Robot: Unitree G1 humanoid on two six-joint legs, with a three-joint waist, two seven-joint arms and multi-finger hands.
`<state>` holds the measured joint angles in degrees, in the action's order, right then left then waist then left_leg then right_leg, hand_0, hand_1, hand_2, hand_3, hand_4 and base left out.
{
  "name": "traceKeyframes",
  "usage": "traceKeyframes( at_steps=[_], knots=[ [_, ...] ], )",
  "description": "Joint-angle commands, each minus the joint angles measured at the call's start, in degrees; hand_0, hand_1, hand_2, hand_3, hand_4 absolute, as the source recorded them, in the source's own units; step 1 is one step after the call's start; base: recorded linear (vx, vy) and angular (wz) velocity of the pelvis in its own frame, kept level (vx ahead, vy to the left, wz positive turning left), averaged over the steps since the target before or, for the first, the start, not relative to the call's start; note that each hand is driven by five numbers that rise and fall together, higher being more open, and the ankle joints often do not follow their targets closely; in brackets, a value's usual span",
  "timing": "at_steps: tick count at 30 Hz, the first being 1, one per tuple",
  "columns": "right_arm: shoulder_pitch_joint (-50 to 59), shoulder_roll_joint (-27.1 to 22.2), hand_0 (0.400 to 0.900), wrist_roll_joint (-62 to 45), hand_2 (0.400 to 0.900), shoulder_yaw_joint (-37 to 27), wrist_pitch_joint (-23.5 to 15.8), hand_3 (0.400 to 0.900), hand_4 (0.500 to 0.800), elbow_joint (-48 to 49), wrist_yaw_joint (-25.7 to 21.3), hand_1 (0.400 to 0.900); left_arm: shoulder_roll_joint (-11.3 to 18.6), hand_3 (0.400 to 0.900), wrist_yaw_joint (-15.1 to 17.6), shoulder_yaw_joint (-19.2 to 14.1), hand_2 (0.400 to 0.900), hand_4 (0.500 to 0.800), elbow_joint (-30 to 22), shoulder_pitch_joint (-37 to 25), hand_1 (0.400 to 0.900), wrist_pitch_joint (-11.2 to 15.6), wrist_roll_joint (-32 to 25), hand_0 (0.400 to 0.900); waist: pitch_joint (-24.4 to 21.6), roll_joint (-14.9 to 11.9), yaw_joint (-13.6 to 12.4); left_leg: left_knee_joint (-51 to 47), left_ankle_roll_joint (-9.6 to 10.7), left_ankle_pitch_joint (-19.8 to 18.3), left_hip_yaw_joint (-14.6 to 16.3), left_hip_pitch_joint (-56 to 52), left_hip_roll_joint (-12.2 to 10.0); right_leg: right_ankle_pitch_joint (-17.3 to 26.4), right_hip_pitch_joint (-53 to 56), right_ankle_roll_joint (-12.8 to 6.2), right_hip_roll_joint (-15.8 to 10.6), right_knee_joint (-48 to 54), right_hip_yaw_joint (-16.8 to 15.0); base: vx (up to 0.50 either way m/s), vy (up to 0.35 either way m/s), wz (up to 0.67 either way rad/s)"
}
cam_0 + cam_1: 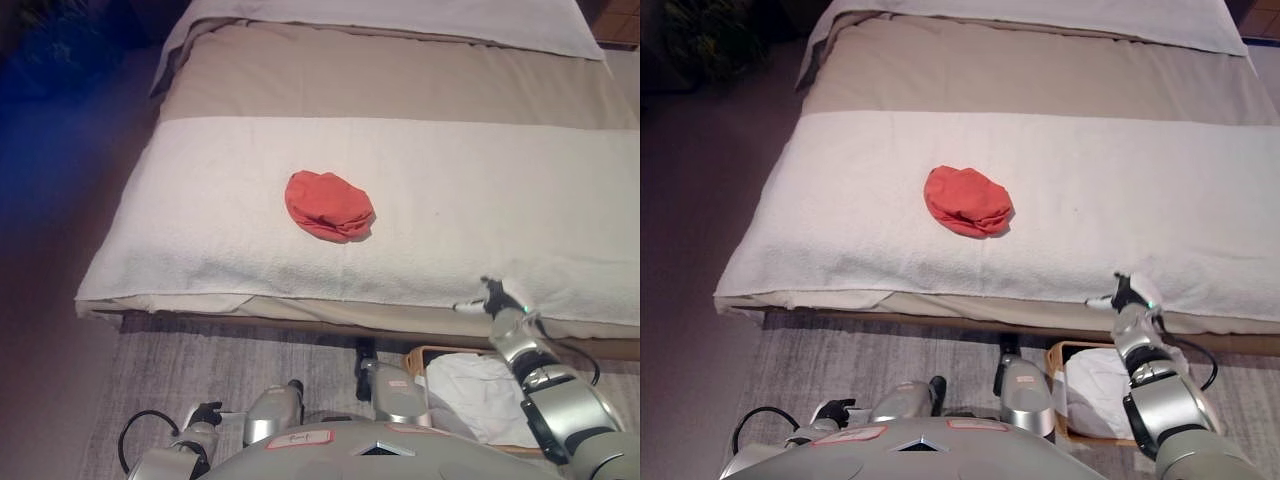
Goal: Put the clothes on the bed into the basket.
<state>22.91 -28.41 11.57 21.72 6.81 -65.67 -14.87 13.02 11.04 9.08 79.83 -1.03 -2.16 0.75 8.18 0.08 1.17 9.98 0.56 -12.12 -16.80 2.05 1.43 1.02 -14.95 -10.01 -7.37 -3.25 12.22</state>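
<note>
Fingers: on our right hand [1127, 293] they look loosely apart and clamp nothing, raised at the bed's near edge; our left hand [203, 414] sits low, well short of the bed, and we cannot tell how its fingers stand.
Red garment: a crumpled red cloth [329, 205] lies near the middle of the bed [250, 80], on the white cover [520, 200], apart from both hands.
Basket: the basket [1053, 385] stands on the floor just below the bed's near edge, with white cloth [1098, 392] already in it.
Progress: we judge one piece stowed and the red one left (nothing else loose shows on the bed).
Materials: the red cloth looks soft and bunched into a rounded lump; the white cover is nubbly like towelling; the basket rim is tan and stiff.
</note>
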Motion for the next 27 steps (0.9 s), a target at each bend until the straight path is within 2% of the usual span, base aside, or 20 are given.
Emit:
traceKeyframes(
  at_steps=[1,3,10,16,21,22,27],
  knots=[
    [15.03,-2.06,0.9,2.94,0.9,3.88,-0.32,0.9,0.8,2.22,-2.96,0.9,1.94,0.9,3.55,2.88,0.9,0.8,0.0,-0.82,0.9,-0.19,-3.16,0.9,2.76,1.36,-1.6,-14.29,3.16,8.12,-0.17,-8.21,-1.57,10.37,-4.38,1.05,-4.62,-2.49,-4.41,0.01,-0.079,0.2],
    [22.31,-2.36,0.9,3.16,0.9,6.61,0.26,0.9,0.8,0.35,-1.89,0.9,1.14,0.9,3.55,4.01,0.9,0.8,0.02,-0.95,0.9,-0.31,-4.17,0.9,3.33,2.11,-2.57,-14.98,3.66,8.97,-0.46,-7.37,-2.36,9.77,-5.37,1.3,-4.48,-3.39,-3.66,0.03,-0.072,0.23],
    [38.24,-2.07,0.9,2.99,0.9,11.16,0.78,0.9,0.8,-10.11,-0.67,0.9,1.15,0.9,3.83,6.04,0.9,0.8,0.93,-1.87,0.9,-0.28,-5.38,0.9,5.47,2.91,-5.66,-14.98,4.53,10.91,-3.08,-2.42,-2.37,9.57,-8.12,1.07,-6.98,-5.33,-0.28,-0.01,-0.055,0.34],
    [44.34,-5.38,0.9,4.1,0.9,12.76,1.32,0.9,0.8,-14.79,-0.4,0.9,1.45,0.9,4.29,6.93,0.9,0.8,0.8,-2.35,0.9,-0.07,-6.61,0.9,8.09,5.17,-9.14,-14.98,5.56,12.8,-6.68,1.98,-2.07,8.6,-9.16,1.0,-8.99,-7.02,3.49,-0.04,-0.043,0.55],
    [48.05,-9.41,0.9,3.59,0.9,13.75,1.44,0.9,0.8,-16.15,-0.87,0.9,1.38,0.9,4.37,7.81,0.9,0.8,0.42,-2.45,0.9,0.3,-7.94,0.9,10.08,7.24,-11.8,-14.98,6.09,14.67,-8.62,5.67,-1.69,7.6,-11.0,1.14,-10.05,-8.8,4.96,-0.01,-0.028,0.42],
    [48.56,-9.86,0.9,3.61,0.9,14.05,1.46,0.9,0.8,-16.21,-0.81,0.9,1.38,0.9,4.38,7.83,0.9,0.8,0.38,-2.42,0.9,0.31,-8.18,0.9,10.05,7.77,-12.33,-14.98,6.08,13.61,-8.41,5.44,-2.49,5.5,-11.06,0.86,-9.46,-9.8,4.9,0.08,-0.048,0.24],
    [51.09,-11.4,0.9,2.46,0.9,15.45,1.19,0.9,0.8,-15.41,-0.68,0.9,1.17,0.9,4.36,8.33,0.9,0.8,0.11,-2.32,0.9,0.44,-9.18,0.9,11.35,8.61,-13.6,-14.98,6.41,14.57,-9.87,7.57,-2.24,4.07,-13.0,1.17,-10.11,-12.28,5.6,0.02,-0.027,0.25]
  ],
)
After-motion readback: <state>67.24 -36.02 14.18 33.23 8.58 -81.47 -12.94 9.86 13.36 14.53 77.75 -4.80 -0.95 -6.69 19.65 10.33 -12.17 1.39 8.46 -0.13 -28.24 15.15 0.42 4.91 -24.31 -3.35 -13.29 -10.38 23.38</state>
